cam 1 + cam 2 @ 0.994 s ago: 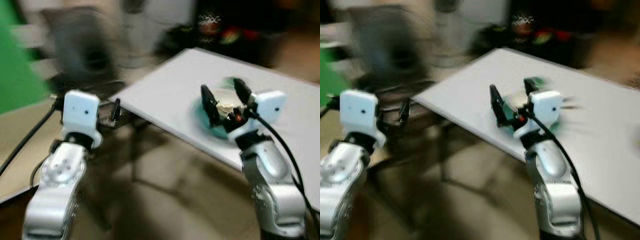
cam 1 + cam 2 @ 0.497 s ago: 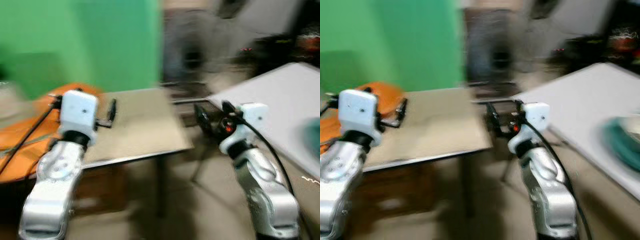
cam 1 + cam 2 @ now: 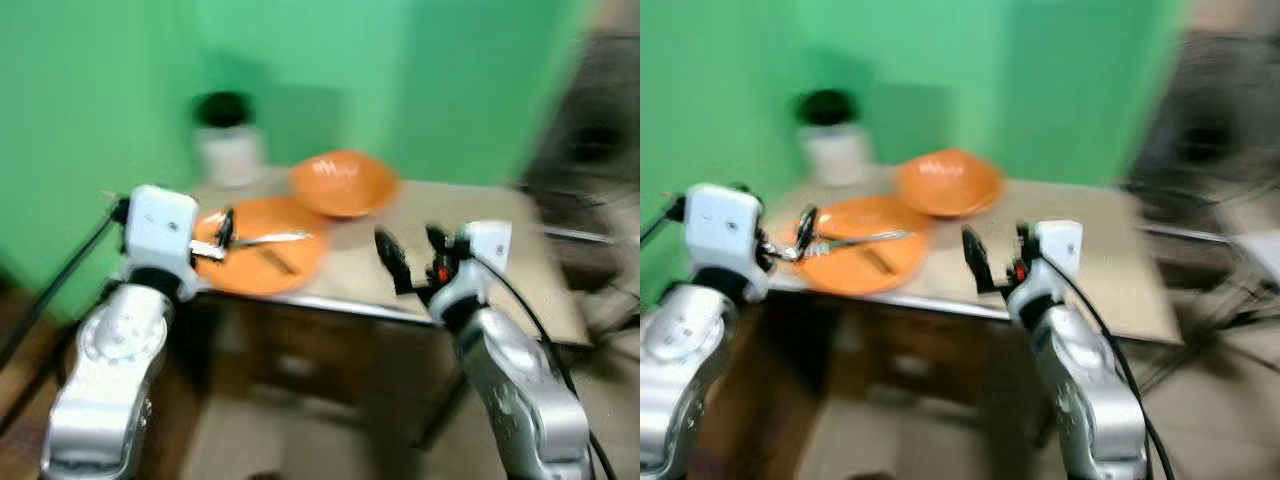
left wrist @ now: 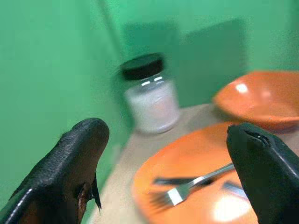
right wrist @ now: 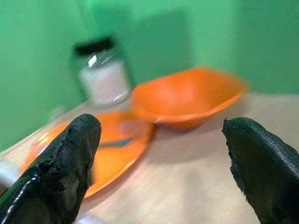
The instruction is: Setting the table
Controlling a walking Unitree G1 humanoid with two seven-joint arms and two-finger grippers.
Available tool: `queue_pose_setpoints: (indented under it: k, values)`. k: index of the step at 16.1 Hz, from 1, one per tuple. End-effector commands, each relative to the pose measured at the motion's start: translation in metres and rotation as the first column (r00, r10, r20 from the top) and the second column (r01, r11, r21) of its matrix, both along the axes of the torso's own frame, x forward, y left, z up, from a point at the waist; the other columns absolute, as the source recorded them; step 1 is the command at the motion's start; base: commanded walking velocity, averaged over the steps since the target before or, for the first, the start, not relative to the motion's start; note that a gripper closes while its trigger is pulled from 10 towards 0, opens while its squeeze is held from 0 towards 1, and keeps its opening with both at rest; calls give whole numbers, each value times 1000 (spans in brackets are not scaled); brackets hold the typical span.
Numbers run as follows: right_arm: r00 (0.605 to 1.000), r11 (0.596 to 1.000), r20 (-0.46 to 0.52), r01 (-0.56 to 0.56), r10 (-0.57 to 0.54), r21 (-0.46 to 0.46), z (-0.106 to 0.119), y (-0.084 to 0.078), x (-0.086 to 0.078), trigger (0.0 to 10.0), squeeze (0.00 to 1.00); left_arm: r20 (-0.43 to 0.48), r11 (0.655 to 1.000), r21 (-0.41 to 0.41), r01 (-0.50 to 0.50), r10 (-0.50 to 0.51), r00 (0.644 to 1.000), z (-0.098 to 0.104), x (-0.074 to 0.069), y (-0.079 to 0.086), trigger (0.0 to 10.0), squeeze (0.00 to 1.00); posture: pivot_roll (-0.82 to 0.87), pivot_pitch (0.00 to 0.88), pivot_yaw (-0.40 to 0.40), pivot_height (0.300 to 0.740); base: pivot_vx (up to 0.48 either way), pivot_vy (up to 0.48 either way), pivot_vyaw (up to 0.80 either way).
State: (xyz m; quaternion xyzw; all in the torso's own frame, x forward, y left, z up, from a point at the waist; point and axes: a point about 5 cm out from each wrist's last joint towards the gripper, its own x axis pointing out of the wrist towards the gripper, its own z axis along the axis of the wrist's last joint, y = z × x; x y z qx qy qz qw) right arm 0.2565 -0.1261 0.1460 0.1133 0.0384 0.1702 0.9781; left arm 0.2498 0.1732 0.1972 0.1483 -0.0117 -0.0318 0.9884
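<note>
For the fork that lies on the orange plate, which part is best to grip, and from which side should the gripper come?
Grip the fork by its handle, probably near the middle, where it crosses the orange plate. It lies flat, so come from above with the fingers across the thin handle. The open left gripper is nearer to it.

Green wall (image 3: pixel 400 80) behind beige table (image 3: pixel 490 230)

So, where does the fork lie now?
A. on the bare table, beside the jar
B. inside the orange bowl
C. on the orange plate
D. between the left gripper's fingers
C: the left wrist view shows the fork lying on the flat orange plate, apart from the bowl and the jar, with the open left gripper only framing it, not touching it.
</note>
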Motion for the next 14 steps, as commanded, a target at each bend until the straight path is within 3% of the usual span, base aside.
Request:
queue_pose_setpoints:
  k: [1,3,12,14]
  values:
    - [999,999,22,-27,26,17,6,2,0,10000,0,2,1000,3,-3,3,1000,2,1,0,10000,482,17,18,8,740,0,0,0]
    - [994,995,47,-95,96,-25,7,7,-1,10000,0,-18,1000,0,4,-4,1000,0,0,0,10000,482,20,20,6,740,261,0,0]
    - [998,998,12,-62,62,17,3,4,1,10000,0,-58,999,-3,48,-48,997,-4,-1,0,10000,490,19,26,19,740,356,0,0]
    - [993,992,22,-114,115,-44,4,6,0,10000,0,-61,998,-4,58,-58,996,-4,-1,-2,10000,494,21,28,20,740,388,0,259]
